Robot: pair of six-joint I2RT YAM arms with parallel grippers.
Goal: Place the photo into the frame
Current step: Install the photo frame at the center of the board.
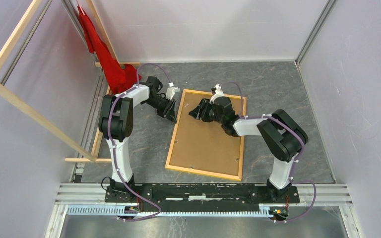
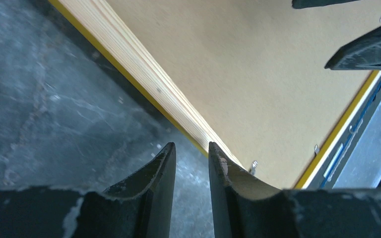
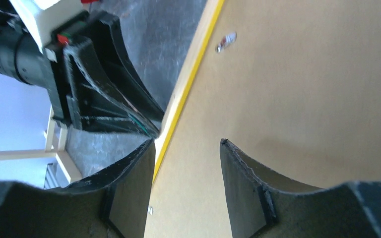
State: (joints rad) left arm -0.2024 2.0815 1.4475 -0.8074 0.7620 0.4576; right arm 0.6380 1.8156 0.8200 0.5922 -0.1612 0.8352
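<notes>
Tabletop (image 1: 278, 89) is carrying the frame (image 1: 174, 130), which is lying face down between the two arms, pale wood back upward and yellow showing only along its edges; the brown backing board (image 1: 208, 148) is filling its opening; the photo is not showing in any view, so I cannot tell whether it is lying under the board or off camera; the left gripper (image 1: 172, 118) is hovering just outside the frame's left rail near the far corner, fingers narrowly apart and clamping nothing; the right gripper (image 1: 194, 112) is hanging over the board's far left part, jaws wider apart, also gripping nothing; small metal tabs (image 3: 226, 39) are sitting along the board's edge; I am judging the loading either closed up or not yet begun, with the print's whereabouts needing confirming.
</notes>
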